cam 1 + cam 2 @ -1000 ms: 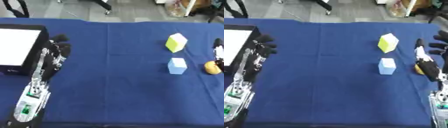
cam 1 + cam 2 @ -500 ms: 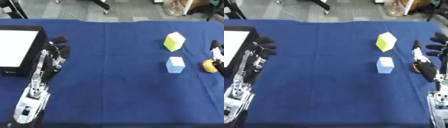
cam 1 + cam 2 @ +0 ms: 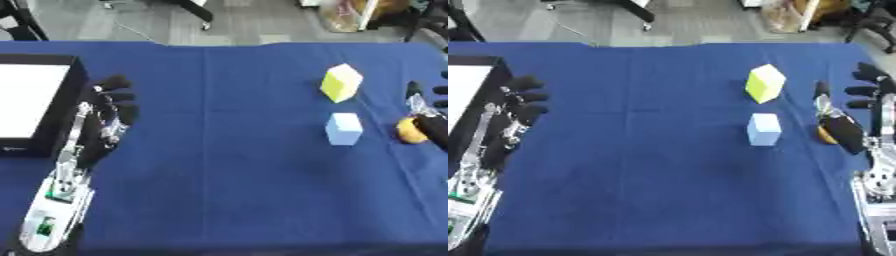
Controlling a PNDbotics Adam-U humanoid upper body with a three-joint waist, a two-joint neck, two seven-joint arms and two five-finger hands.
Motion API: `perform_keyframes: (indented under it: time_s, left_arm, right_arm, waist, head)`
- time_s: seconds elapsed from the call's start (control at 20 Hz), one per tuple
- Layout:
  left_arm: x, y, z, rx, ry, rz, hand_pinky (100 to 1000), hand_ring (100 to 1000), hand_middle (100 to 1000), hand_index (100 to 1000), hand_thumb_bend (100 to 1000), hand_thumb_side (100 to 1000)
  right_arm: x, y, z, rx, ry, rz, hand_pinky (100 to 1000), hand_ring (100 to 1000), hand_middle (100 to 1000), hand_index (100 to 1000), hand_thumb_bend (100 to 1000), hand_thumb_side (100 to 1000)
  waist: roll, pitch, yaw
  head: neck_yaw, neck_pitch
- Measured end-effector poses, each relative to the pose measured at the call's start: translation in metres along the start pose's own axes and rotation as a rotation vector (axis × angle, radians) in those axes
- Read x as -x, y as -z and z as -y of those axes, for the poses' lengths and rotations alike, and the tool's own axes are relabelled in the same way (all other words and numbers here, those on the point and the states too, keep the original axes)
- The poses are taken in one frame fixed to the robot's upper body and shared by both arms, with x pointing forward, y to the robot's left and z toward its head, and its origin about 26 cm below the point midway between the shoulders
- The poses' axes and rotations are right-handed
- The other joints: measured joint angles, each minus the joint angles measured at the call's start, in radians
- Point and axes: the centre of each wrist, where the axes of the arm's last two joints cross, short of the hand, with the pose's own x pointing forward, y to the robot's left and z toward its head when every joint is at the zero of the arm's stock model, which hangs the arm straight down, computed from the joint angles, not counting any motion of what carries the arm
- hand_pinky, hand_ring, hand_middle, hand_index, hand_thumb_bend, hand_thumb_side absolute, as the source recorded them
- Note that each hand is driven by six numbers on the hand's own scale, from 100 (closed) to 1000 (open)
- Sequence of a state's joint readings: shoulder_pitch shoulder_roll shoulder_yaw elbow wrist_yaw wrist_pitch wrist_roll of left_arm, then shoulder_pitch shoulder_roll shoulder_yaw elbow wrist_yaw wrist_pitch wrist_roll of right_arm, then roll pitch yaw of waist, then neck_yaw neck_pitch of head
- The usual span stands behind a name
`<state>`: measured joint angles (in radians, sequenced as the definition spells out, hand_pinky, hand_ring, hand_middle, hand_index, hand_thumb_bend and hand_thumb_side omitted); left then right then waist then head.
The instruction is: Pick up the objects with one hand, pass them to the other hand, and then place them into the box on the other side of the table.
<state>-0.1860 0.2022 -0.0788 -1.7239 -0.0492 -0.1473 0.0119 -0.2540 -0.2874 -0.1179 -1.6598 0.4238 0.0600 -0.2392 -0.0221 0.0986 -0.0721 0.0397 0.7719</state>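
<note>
A yellow-green block (image 3: 340, 82) stands tilted at the right of the blue table. A pale blue cube (image 3: 344, 128) lies just in front of it. Further right, a small orange thing (image 3: 408, 131) lies on the table below my right hand (image 3: 866, 112). That hand is open, its fingers spread and pointing away from me, its thumb above the orange thing without holding it. At the left, my left hand (image 3: 114, 105) is open with relaxed fingers, close to the right wall of the black box (image 3: 77, 85), which has a white inside. It holds nothing.
The blue cloth (image 3: 219, 150) covers the whole table. Grey floor, chair legs and a bag show past the far edge. My two forearms lie along the left and right sides of the table.
The whole picture has slid slightly to the left, so the camera moved. My right hand has moved a little down and to the left; my left hand and the objects have not visibly moved on the table.
</note>
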Motion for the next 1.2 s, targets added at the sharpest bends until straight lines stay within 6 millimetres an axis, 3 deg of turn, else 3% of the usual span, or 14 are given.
perform_keyframes:
  time_s: [0.55, 0.7, 0.75, 1.2]
  left_arm:
    - [0.0, 0.0, 0.0, 0.048, 0.011, 0.002, 667, 713, 734, 851, 659, 588]
    - [0.0, 0.0, 0.0, 0.05, 0.011, 0.003, 666, 712, 733, 851, 657, 589]
    - [0.0, 0.0, 0.0, 0.052, 0.011, 0.003, 666, 712, 733, 851, 657, 589]
    - [0.0, 0.0, 0.001, 0.063, 0.007, 0.006, 666, 710, 730, 851, 654, 591]
  right_arm:
    - [0.061, 0.009, -0.003, -0.115, -0.159, -0.203, 623, 708, 793, 871, 372, 377]
    - [0.07, 0.01, -0.008, -0.148, -0.177, -0.228, 625, 707, 789, 864, 366, 372]
    - [0.072, 0.01, -0.009, -0.159, -0.182, -0.235, 625, 707, 785, 862, 387, 333]
    - [0.092, 0.011, -0.017, -0.228, -0.222, -0.308, 626, 702, 774, 849, 326, 319]
  waist:
    - [-0.001, -0.01, 0.007]
    - [-0.002, -0.01, 0.011]
    - [-0.002, -0.01, 0.011]
    - [-0.01, -0.014, 0.021]
  head:
    - [-0.009, 0.0]
    - [-0.01, 0.0]
    - [-0.01, 0.0]
    - [-0.015, 0.0]
